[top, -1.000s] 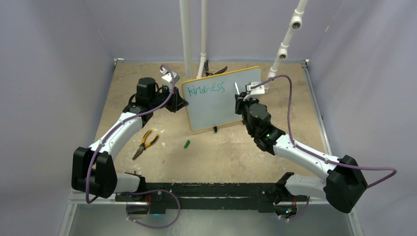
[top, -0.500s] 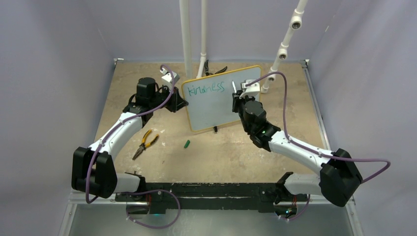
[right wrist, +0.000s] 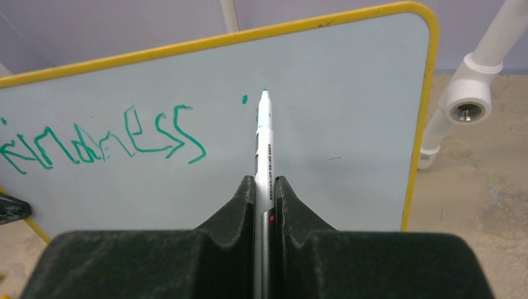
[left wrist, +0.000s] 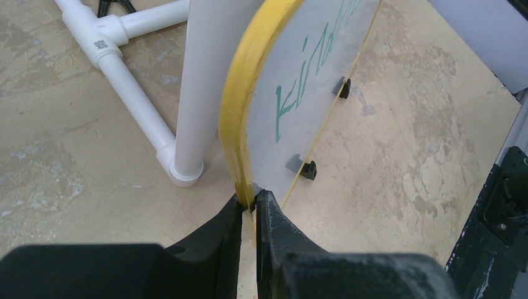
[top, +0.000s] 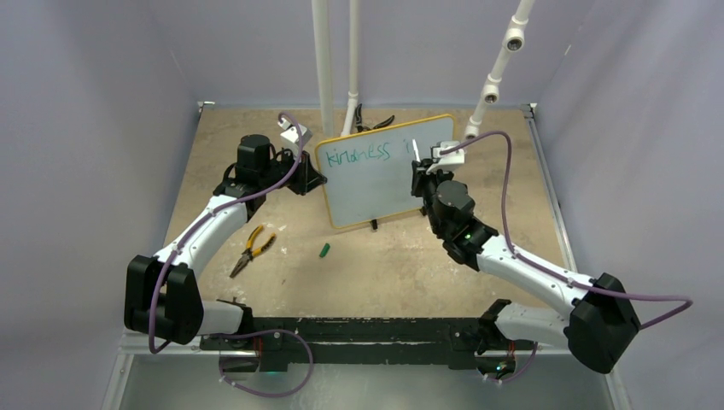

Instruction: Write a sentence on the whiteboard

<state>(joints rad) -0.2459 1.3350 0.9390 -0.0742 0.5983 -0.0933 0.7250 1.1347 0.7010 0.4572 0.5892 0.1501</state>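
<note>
The whiteboard (top: 376,184) stands upright on black feet, yellow-framed, with the sentence's first word "kindness" (top: 359,155) in teal along its top. My left gripper (top: 318,178) is shut on the board's left edge, and the frame (left wrist: 240,124) is pinched between the fingers (left wrist: 274,230). My right gripper (top: 420,173) is shut on a white marker pen (right wrist: 264,146). The pen's teal tip points at the whiteboard (right wrist: 348,124), right of "kindness" (right wrist: 106,140) and beside a small teal dot (right wrist: 244,98). Whether the tip touches the board I cannot tell.
Yellow-handled pliers (top: 252,248) and a green marker cap (top: 324,250) lie on the tan table in front of the board. White pipes (top: 324,60) rise behind it, a jointed one (top: 491,85) at the right. Black pliers (top: 373,122) lie behind the board.
My right gripper swung left with the marker toward the board, then back to the right. The left gripper and the whiteboard have stayed put.
</note>
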